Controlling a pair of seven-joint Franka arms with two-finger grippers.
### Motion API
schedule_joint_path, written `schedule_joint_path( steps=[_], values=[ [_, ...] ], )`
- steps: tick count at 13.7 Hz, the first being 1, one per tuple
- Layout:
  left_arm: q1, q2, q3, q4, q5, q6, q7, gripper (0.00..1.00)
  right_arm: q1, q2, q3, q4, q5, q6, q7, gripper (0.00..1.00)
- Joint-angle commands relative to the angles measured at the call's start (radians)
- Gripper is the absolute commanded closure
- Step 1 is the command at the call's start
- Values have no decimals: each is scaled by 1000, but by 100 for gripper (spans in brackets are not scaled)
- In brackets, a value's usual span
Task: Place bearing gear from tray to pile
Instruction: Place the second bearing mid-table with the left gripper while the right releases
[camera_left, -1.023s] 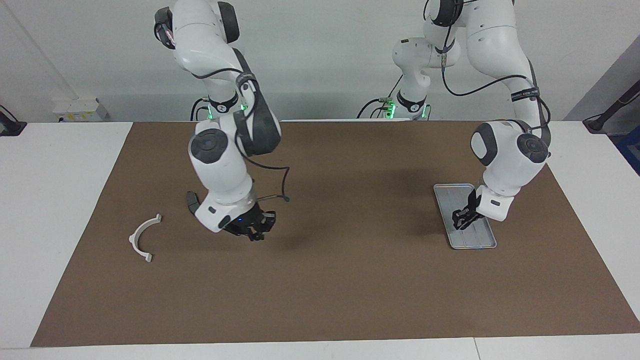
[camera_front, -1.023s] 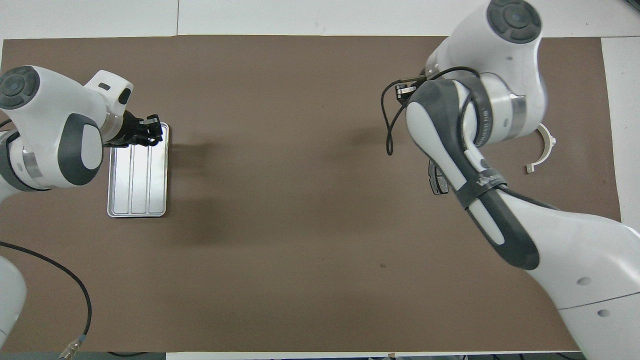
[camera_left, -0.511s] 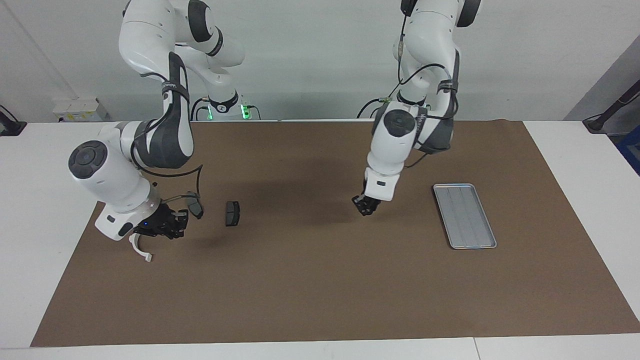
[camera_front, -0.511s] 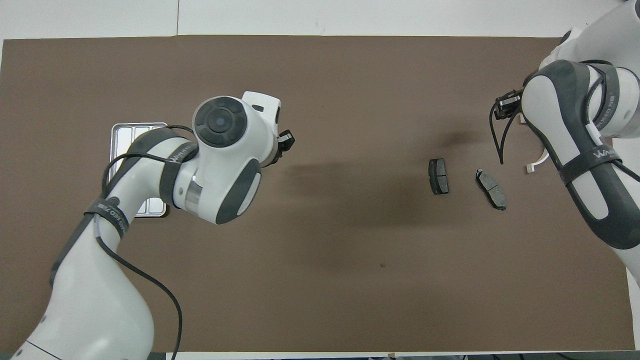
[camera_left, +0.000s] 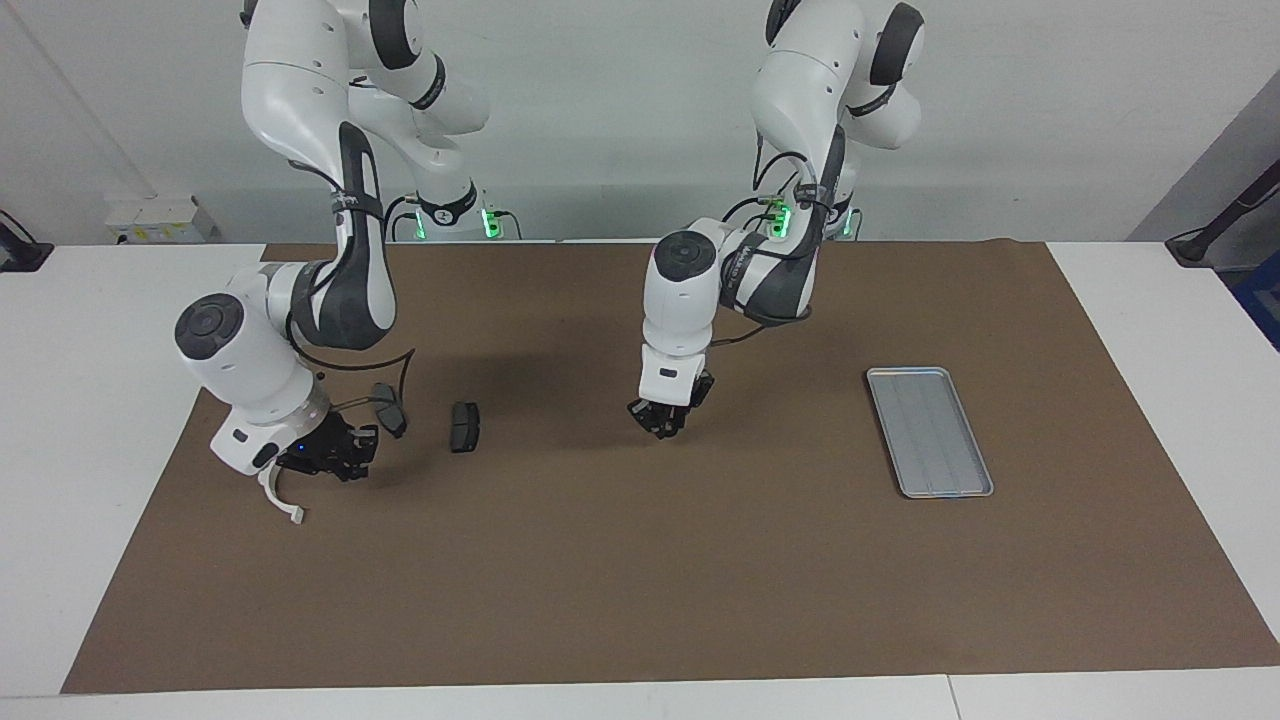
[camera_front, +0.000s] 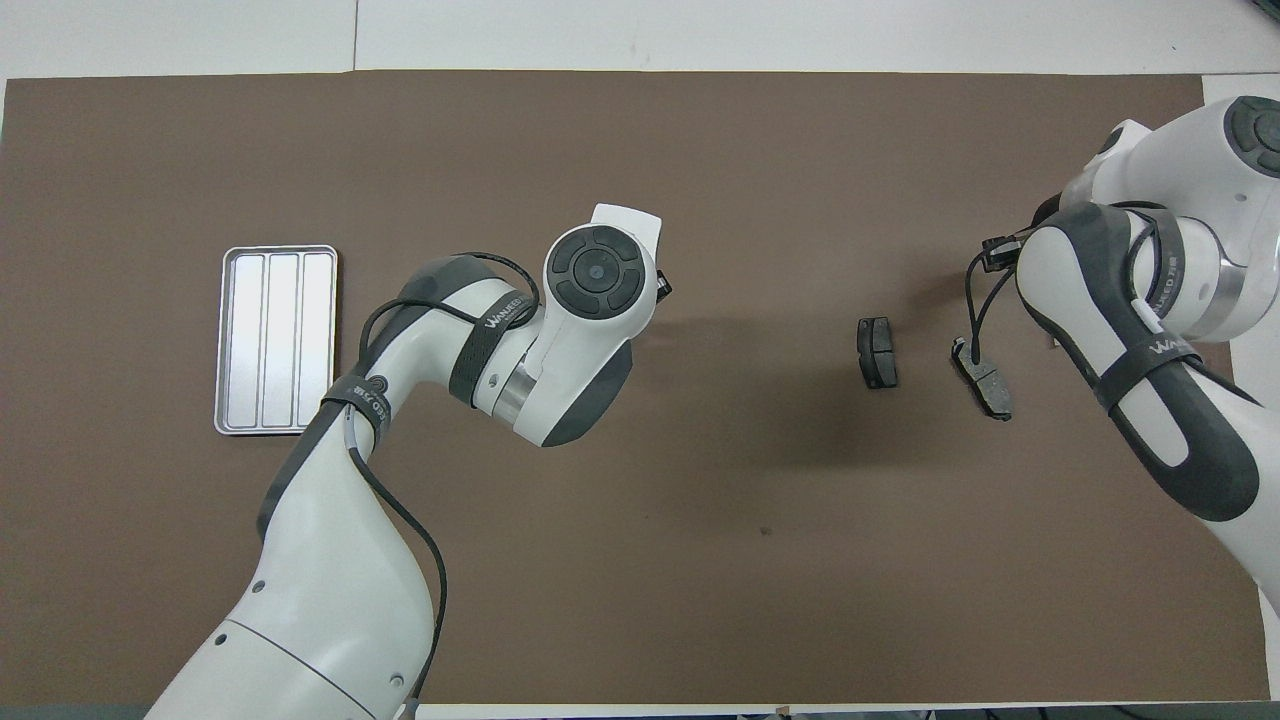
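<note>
The silver tray (camera_left: 930, 432) lies bare on the brown mat at the left arm's end; it also shows in the overhead view (camera_front: 277, 340). No bearing gear shows anywhere. The pile is at the right arm's end: two dark plates (camera_left: 465, 427) (camera_left: 390, 408), also in the overhead view (camera_front: 878, 352) (camera_front: 985, 385), and a white arc (camera_left: 283, 503), mostly covered. My left gripper (camera_left: 660, 422) hangs low over the mat's middle, between tray and pile; only its edge (camera_front: 662, 290) shows from above. My right gripper (camera_left: 338, 460) is low over the white arc.
The brown mat (camera_left: 640, 580) covers most of the white table (camera_left: 1180, 330). The right arm's elbow and cable hang over the plate nearest the arc. A small white box (camera_left: 160, 218) stands at the table's corner by the wall.
The left gripper has left the tray and travelled toward the pile, to the mat's middle. The right arm swung from over the plates to the white arc, uncovering both plates.
</note>
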Motion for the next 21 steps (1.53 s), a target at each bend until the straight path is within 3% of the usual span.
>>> schedule_joint_path(
  steps=[1, 10, 11, 13, 14, 15, 16, 17, 21],
  values=[
    [-14, 46, 11, 44, 28, -1, -31, 98, -17, -27, 14, -67, -15, 56, -27, 100],
    [-8, 35, 12, -7, 32, -4, -33, 93, -34, 16, 11, -77, -50, 81, -32, 100],
    [-8, 35, 12, -7, 32, -6, -33, 83, -35, 17, 11, -82, -52, 84, -32, 100],
    [-8, 35, 24, -5, 32, -6, -34, 34, -34, 16, 11, -87, -53, 94, -30, 100],
    [-8, 33, 31, -5, 32, -9, -34, 0, -32, 16, 11, -90, -52, 94, -24, 100],
    [-8, 33, 31, -2, 34, -13, -34, 0, -32, 16, 11, -88, -52, 94, -21, 91],
    [-7, 30, 32, 4, 32, -27, -33, 0, -34, 16, 11, -88, -52, 94, -23, 37],
    [-5, -5, 53, 2, 34, -59, -27, 0, -37, 16, 11, -87, -52, 93, -23, 0],
    [91, -172, 70, -5, 32, -180, 4, 0, -19, -7, 13, -59, -52, 65, 18, 0]
  ],
)
